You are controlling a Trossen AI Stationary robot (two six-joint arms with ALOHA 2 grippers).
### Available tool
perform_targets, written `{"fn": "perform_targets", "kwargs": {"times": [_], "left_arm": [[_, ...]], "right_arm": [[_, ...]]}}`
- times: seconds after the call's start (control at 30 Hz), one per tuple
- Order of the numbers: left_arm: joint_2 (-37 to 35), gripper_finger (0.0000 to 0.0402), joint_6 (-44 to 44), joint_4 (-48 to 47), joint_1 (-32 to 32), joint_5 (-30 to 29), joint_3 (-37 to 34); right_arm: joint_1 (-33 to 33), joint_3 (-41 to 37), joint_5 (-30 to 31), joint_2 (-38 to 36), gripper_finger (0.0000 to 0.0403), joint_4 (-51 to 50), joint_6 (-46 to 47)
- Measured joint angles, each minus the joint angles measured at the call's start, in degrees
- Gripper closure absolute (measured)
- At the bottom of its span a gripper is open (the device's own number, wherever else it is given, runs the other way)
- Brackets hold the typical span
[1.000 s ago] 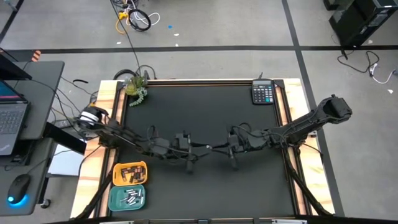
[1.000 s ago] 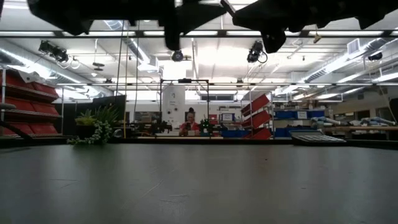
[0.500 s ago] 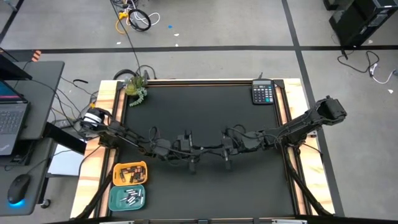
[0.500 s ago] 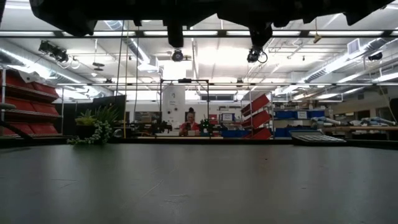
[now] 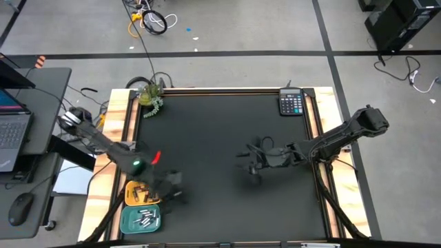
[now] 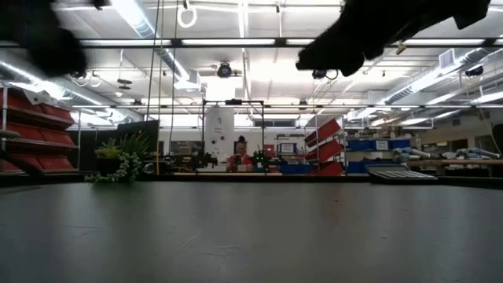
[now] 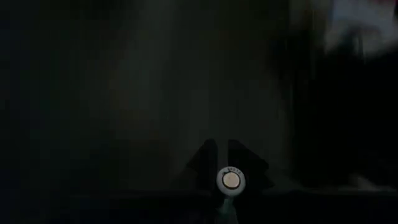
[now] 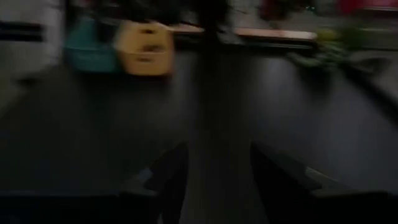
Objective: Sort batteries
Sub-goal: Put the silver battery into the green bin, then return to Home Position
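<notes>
Batteries sorted by colour | left gripper pinches one, beside orange tray | right gripper parted, empty, mid-table

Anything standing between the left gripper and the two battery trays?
Nothing visible does. The left gripper, with a battery between its fingers, hangs over bare mat right beside the orange tray and the teal tray. The right gripper waits mid-table.
</notes>
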Motion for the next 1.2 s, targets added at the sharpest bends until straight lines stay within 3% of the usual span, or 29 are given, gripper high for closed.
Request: {"fn": "perform_targets", "kwargs": {"times": [0.1, 0.23, 0.4, 0.5, 0.67, 0.8, 1.0, 1.2], "left_arm": [[-2.9, 0.0373, -18.9, -8.6, -6.9, 6.0, 0.2], [-3.7, 0.0373, -39.0, -13.6, -16.4, 5.6, 0.0], [-1.3, 0.0368, -53.4, -16.5, -24.3, 1.3, 0.1], [1.3, 0.0327, -58.8, -18.8, -26.3, -0.4, 0.0], [3.6, 0.0245, -59.2, -18.5, -27.1, -0.1, 0.0], [2.4, 0.0219, -53.0, -19.7, -26.8, -3.3, 0.4], [-1.2, 0.0242, -34.6, -25.9, -25.2, -27.8, 5.5], [-8.3, 0.0324, -14.0, -29.4, -27.0, -57.2, 6.4]], "right_arm": [[-1.2, -1.0, 4.8, -0.3, 0.0218, -1.5, -0.6], [-2.5, -1.6, 5.9, -0.4, 0.0224, -1.3, -0.3], [-2.7, -1.6, 5.9, -0.6, 0.0228, 0.1, -2.7], [-2.7, -1.6, 5.9, -1.1, 0.0228, 0.1, -3.0], [-2.7, -1.6, 5.9, -2.3, 0.0228, -0.3, -2.3], [-2.6, -1.6, 8.3, -6.0, 0.0228, -4.1, -1.1], [-1.3, -2.5, 10.6, -20.1, 0.023, -8.9, -4.0], [-2.9, -13.1, 10.6, -37.2, 0.0242, -2.3, -6.8]]}}
